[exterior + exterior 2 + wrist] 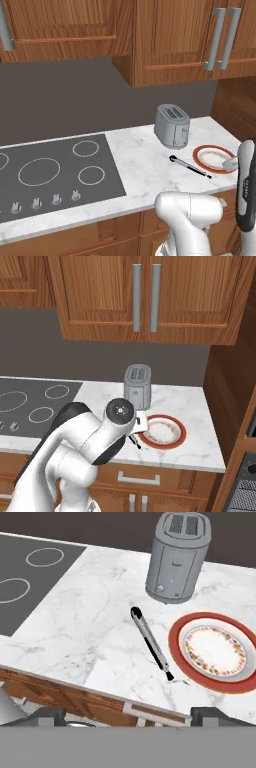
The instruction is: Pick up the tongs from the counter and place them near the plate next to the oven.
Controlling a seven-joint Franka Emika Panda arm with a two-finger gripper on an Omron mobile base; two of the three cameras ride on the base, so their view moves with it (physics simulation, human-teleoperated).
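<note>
The tongs (151, 643), thin, silver and black with a rounded black end, lie flat and slanted on the white marble counter (90, 627). Just beside them sits the plate (216, 651), orange-red rimmed with a white centre, not touching them.

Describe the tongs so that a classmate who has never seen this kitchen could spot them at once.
Find the marble counter right of the black cooktop. In front of the grey toaster, just left of the red-rimmed plate, lie the tongs. They are the one thin, straight silver-and-black stick there, flat on the marble.
</note>
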